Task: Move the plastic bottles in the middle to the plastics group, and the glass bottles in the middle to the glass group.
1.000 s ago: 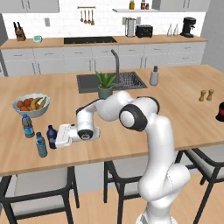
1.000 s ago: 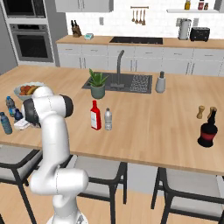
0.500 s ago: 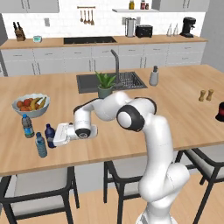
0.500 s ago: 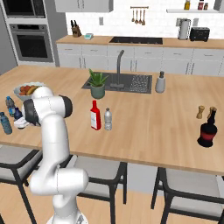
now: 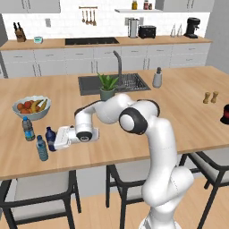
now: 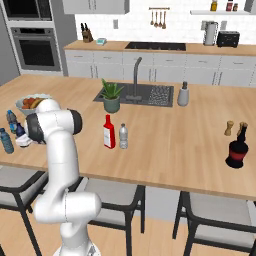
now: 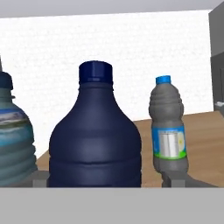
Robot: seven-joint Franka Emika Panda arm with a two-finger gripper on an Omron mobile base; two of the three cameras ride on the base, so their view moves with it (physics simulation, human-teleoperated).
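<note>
Navy bottle (image 7: 95, 135) stands upright, cap up, between water bottles (image 7: 169, 131).

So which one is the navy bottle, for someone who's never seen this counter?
Find the fruit bowl at the island's left end. Just in front stand three small bottles; the navy bottle is nearest the gripper. It is opaque dark blue, while its two neighbours are clear with blue labels.

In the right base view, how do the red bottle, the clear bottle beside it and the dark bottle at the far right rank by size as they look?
1. Dark bottle, widest, clearly taller than the red.
2. Red bottle.
3. Clear bottle, smallest.
The top two are not close.
</note>
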